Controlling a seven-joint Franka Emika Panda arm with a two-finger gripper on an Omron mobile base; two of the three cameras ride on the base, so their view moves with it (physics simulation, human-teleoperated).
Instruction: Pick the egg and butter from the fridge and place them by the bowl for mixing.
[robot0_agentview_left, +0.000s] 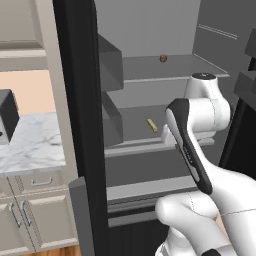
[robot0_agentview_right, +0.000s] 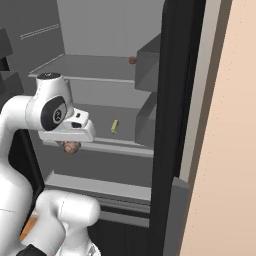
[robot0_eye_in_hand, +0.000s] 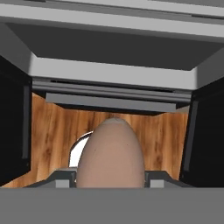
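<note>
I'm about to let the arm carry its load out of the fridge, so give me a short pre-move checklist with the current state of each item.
1. Egg sits between the fingers of the gripper: ok.
2. Grip is firm enough for travel: cannot tell.
3. Fridge door stands open for the way out: ok.
4. Butter lies on the middle shelf, yet to be fetched: ok.
5. Second egg rests on the upper shelf, apart from the arm: ok.
6. Route to the bowl: cannot tell.

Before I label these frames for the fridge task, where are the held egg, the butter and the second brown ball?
egg (robot0_eye_in_hand: 111, 153): hand view, middle of its brown shell.
butter (robot0_agentview_left: 151, 125): left base view, middle of the yellow stick.
second brown ball (robot0_agentview_left: 163, 58): left base view, its centre, upper shelf.
</note>
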